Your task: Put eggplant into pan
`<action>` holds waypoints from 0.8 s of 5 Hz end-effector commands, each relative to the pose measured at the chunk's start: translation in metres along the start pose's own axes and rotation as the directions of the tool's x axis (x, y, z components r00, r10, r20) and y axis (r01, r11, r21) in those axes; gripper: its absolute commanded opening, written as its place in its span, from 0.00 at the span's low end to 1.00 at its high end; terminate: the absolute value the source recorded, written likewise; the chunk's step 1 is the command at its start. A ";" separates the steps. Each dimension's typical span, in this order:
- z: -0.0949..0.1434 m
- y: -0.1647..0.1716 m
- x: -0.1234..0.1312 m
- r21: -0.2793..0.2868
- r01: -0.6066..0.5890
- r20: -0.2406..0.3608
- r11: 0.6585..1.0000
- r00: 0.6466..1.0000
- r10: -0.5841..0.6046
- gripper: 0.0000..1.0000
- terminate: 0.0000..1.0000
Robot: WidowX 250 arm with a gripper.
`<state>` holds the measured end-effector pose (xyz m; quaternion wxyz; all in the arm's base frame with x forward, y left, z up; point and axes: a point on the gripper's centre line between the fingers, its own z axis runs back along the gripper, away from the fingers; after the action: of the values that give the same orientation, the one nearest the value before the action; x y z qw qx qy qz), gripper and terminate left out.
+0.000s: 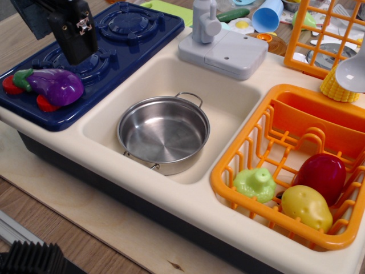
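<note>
The arm enters from the top left corner of the frame, its upper links cut off by the edge. The gripper (77, 43) is a black block tilted slightly, hanging over the rear of the blue stovetop (131, 34), just behind the eggplant (54, 85) and apart from it. Its fingertips point away from the camera and merge with the dark burner beneath, so how far the jaws are open cannot be told; nothing appears to be held.

The eggplant lies on its side at the front left corner of the stovetop, green stem cap toward the left edge. Two red knobs (45, 104) are partly covered by it, one at the stem end and one below its body.

The pan (163, 134) sits flat and empty in the sink basin (228, 103), toward the basin's front left, with one wire handle at the rear and the other at the front rim. The basin has open floor behind and to the right of the pan.

The grey faucet (219, 43) stands at the rear edge of the basin. The orange dish rack (268, 142) fills the right front corner, holding a green vegetable (255, 184), a dark red vegetable (323, 176) and a yellow potato (306, 206). Items along the top right edge are crowded and cut off; a corn cob (336, 85) is partly hidden by a grey utensil, possibly a spoon.
</note>
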<state>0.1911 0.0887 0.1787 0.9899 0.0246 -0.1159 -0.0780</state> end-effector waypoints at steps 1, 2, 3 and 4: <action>0.000 0.000 0.000 0.000 0.000 0.000 1.000 1.000 0.000 1.00 0.00; 0.002 0.001 0.009 0.031 -0.029 0.017 0.999 0.999 0.028 1.00 0.00; 0.007 0.001 0.008 0.020 0.140 0.055 0.990 0.988 -0.141 1.00 0.00; 0.009 0.005 0.000 -0.058 0.369 0.081 0.928 0.928 -0.364 1.00 0.00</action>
<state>0.1830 0.0945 0.1782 0.9359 -0.0219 -0.1163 -0.3319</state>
